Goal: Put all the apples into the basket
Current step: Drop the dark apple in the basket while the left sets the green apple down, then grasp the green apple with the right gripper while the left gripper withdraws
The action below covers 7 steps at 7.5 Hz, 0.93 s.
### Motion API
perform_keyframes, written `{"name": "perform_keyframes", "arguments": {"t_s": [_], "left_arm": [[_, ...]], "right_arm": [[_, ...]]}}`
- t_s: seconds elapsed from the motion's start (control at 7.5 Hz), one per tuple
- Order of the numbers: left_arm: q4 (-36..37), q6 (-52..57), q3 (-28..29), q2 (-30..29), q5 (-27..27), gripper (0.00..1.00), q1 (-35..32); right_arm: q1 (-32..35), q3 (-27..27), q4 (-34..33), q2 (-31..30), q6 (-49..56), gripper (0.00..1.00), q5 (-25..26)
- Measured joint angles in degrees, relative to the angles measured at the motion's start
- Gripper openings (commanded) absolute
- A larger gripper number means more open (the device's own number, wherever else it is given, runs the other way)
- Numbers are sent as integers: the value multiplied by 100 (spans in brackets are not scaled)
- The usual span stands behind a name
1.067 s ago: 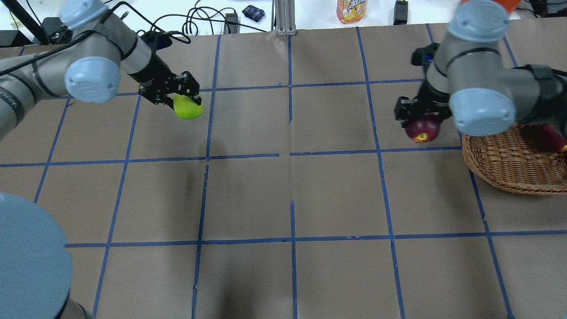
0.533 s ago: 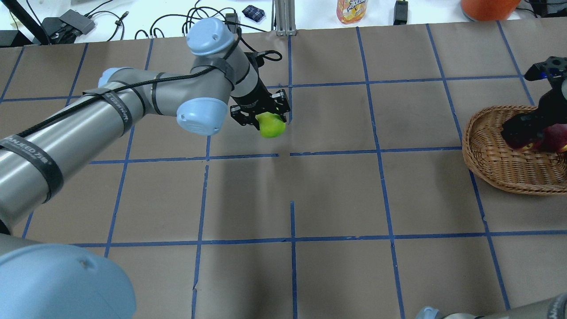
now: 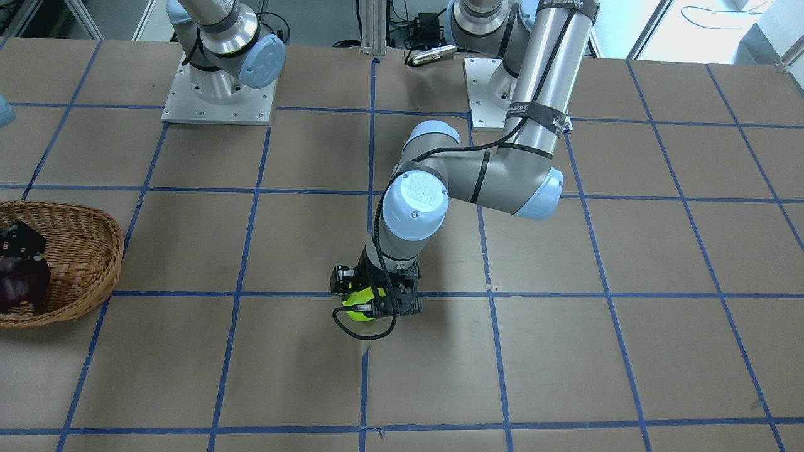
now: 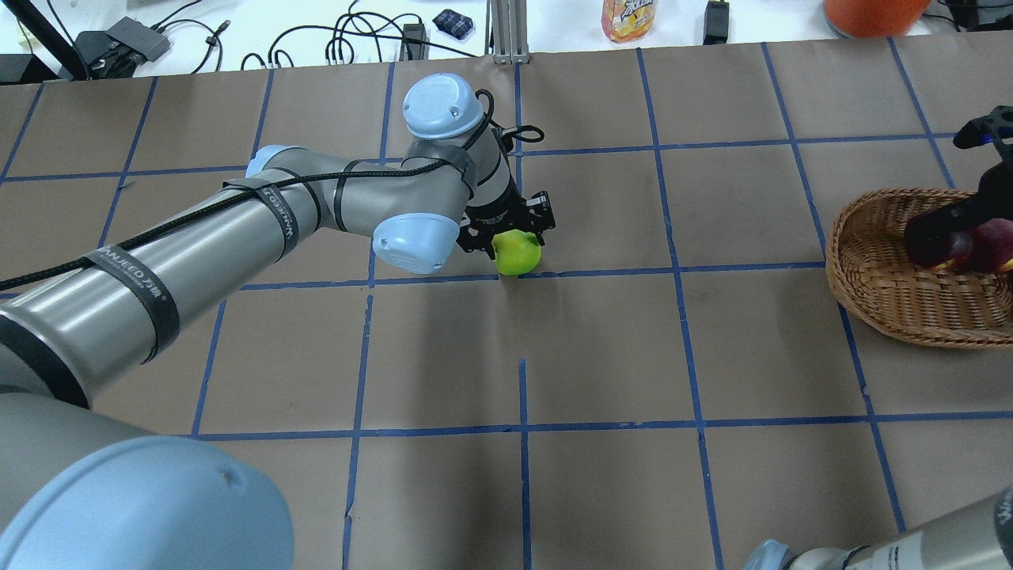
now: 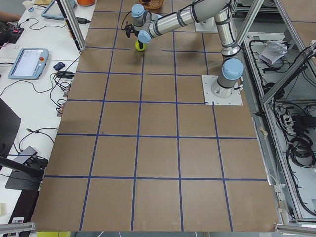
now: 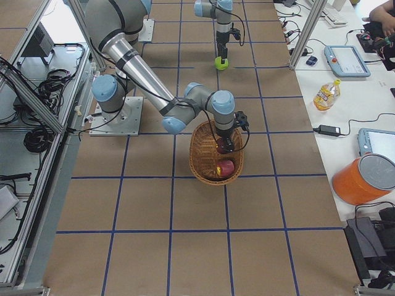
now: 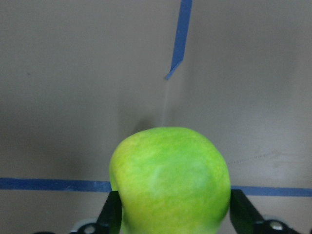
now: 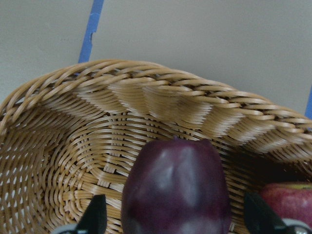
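Note:
My left gripper (image 4: 516, 237) is opening around the lime green apple (image 4: 517, 253), low over the table's middle, by a blue tape line; the apple fills the left wrist view (image 7: 170, 180). The wicker basket (image 4: 878, 285) sits at the right edge. My right gripper (image 4: 942, 233) is inside it around the dark maroon apple (image 8: 175, 187). Its fingers (image 8: 97, 217) stand a little off the apple's sides. The red apple (image 4: 995, 244) lies in the basket beside the maroon one and also shows in the right wrist view (image 8: 287, 200).
The brown table is marked with a blue tape grid (image 4: 522, 273). Beyond its far edge are a juice bottle (image 4: 629, 20), an orange bucket (image 4: 870, 9) and cables (image 4: 356, 39). The arm bases (image 3: 220, 94) stand at the robot's side.
My left arm has carried the green apple from the far left to the table's middle and lower. My right arm has moved the maroon apple from beside the basket into it.

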State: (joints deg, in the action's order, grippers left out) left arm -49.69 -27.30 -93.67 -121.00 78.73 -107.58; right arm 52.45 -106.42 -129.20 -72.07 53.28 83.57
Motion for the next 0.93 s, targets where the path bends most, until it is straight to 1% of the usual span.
{"name": "perform_keyframes", "arguments": {"t_s": [0.13, 0.27, 0.4, 0.53, 0.67, 0.8, 0.93], "left_arm": [[-31, -4, 52, 86, 11, 100, 83], [-318, 73, 166, 249, 5, 100, 333], [-888, 287, 349, 500, -3, 100, 621], [-1608, 664, 520, 807, 204, 100, 807], [-2394, 1170, 641, 1151, 636, 100, 975], [-3115, 1643, 769, 1528, 913, 100, 1223], [-3750, 2043, 903, 1950, 1026, 100, 1510]], "right_arm": [[19, 41, 253, -108, -12, 100, 16], [73, 73, 604, -306, -106, 100, 25], [260, 87, 913, -483, -242, 100, 30], [708, 92, 1062, -590, -495, 100, 62], [1333, 94, 1100, -642, -1176, 100, 94], [2019, 95, 1072, -650, -2252, 100, 98], [2746, 101, 948, -609, -3533, 100, 81]]}}
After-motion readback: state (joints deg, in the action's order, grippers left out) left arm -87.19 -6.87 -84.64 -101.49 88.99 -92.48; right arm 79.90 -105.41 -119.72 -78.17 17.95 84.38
